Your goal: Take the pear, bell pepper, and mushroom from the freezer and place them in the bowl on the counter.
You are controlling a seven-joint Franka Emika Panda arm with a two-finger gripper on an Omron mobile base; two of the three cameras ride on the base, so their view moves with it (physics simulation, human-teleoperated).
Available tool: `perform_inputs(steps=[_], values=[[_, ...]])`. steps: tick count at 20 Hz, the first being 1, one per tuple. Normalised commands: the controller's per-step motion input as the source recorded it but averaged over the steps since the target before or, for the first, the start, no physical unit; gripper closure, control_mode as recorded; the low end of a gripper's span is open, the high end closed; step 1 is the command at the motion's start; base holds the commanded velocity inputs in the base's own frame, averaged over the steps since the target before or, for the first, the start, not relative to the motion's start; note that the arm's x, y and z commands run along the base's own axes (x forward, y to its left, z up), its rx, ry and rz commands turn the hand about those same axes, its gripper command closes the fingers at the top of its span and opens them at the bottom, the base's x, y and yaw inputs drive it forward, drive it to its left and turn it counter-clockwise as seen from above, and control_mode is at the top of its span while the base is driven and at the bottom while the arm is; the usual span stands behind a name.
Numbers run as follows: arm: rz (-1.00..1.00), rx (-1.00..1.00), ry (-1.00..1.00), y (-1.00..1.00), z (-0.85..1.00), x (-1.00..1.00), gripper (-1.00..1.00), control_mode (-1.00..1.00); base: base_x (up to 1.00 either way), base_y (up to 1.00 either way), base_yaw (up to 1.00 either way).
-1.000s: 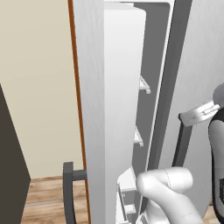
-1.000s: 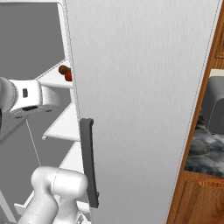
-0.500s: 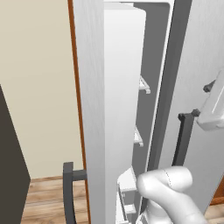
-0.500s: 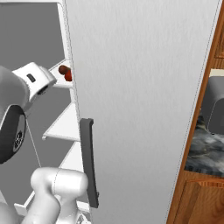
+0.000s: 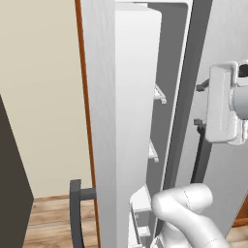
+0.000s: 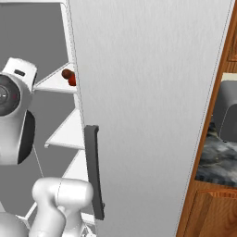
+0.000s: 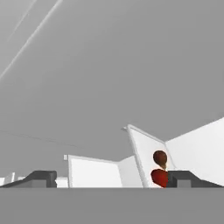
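Left base view: I see the freezer [image 5: 145, 121] open, white shelves edge-on, my gripper [image 5: 198, 104] beside its dark frame. Right base view: the glossy red pepper [image 6: 72, 81] sits on a shelf. Hand view: fingers [image 7: 41, 178] spread wide, pepper [image 7: 159, 177] ahead by the right tip, untouched
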Motion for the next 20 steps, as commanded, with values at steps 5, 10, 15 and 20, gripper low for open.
perform_inputs(steps=[5, 10, 15, 20], values=[[0.31, -0.33, 0.0, 0.48, 0.37, 0.29, -1.0, -1.0, 0.0, 0.0, 0.0], [0.25, -0.36, 0.0, 0.22, 0.2, 0.21, -1.0, -1.0, 0.0, 0.0, 0.0], [0.05, -0.38, -0.03, 0.27, 0.0, 0.21, -1.0, -1.0, 0.0, 0.0, 0.0], [-0.09, -0.15, -0.07, 0.14, -0.01, 0.25, -1.0, -1.0, 0.0, 0.0, 0.0]])
